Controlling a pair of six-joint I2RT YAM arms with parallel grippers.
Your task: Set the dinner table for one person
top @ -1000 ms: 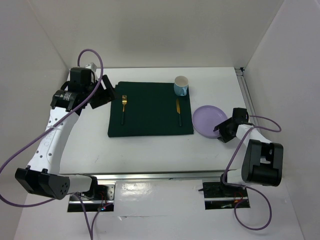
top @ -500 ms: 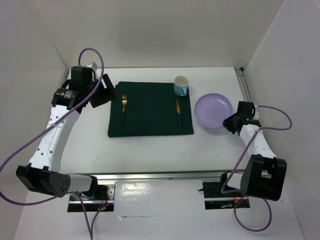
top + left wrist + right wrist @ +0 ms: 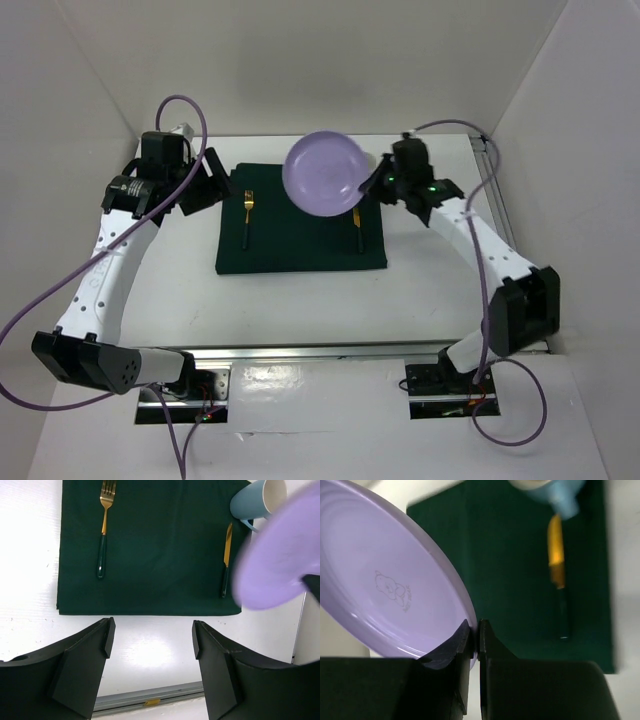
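Right claw is closed on the rim of a purple plate and holds it tilted in the air above the far half of the green mat. Left claw hangs just left of the mat with its jaws wide apart. On the mat lie a fork at the left and a knife at the right, with a cup at the far right corner. The white table lies under the mat.
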